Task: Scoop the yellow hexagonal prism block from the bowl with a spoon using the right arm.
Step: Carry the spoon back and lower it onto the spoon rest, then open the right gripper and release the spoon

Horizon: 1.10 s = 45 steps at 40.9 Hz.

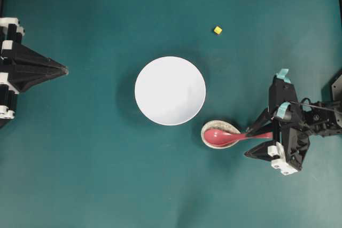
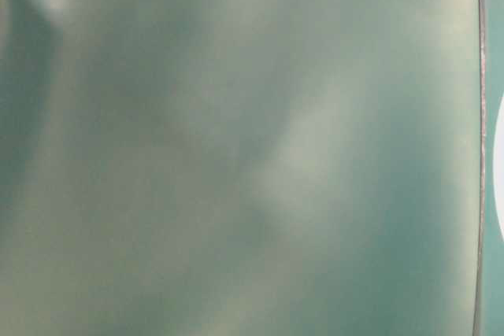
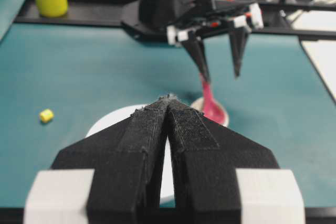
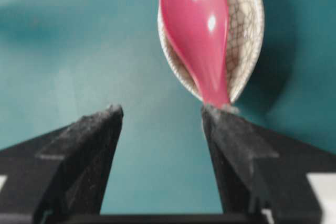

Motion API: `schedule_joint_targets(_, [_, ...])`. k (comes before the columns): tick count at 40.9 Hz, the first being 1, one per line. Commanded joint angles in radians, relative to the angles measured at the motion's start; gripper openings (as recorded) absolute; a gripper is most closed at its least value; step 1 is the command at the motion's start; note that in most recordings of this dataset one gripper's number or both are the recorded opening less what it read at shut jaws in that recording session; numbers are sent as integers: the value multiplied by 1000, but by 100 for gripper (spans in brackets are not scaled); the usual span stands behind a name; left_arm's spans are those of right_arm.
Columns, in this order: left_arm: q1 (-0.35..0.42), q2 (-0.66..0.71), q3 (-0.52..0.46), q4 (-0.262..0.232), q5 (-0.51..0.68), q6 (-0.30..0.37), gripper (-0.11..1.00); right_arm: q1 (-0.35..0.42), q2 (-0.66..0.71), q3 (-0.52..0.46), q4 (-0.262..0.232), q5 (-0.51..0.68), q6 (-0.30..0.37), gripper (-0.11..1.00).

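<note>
One spoon [image 1: 227, 137], one bowl [image 1: 170, 90], one yellow block [image 1: 217, 30]; right gripper [image 4: 160, 116] jaws gape empty, left gripper [image 3: 168, 100] jaws closed.

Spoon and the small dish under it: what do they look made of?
Spoon: glossy pinkish-red, with sharp highlights on its head; glazed ceramic or hard plastic, can't tell which. Small dish: off-white with a fine dark crackle network across the surface, likely crackle-glazed ceramic.

One bowl [image 1: 170, 90], one spoon [image 1: 227, 136] — one block [image 1: 217, 30].
</note>
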Motion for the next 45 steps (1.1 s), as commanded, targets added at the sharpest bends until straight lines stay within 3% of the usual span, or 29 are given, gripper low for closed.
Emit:
schedule_joint_targets(1, [-2, 5, -29, 0, -11, -2, -1, 3, -15, -6, -3, -3, -3, 62])
schedule_joint_targets(9, [-2, 5, -29, 0, -11, 0, -1, -5, -15, -6, -23, -5, -15, 62])
schedule_joint_targets(17, [-2, 3, -31, 0, -12, 0, -1, -63, -15, -11, -46, -5, -69, 62])
schedule_joint_targets(25, [-2, 3, -29, 0, -12, 0, -1, -176, -15, -25, -71, -3, -183, 62])
schedule_joint_targets(36, [-2, 5, -29, 0, -14, 0, -1, -374, -14, -78, -69, -2, -362, 62])
schedule_joint_targets(45, [-2, 5, -29, 2, -14, 3, -1, -526, 23, -143, -69, -2, -446, 62])
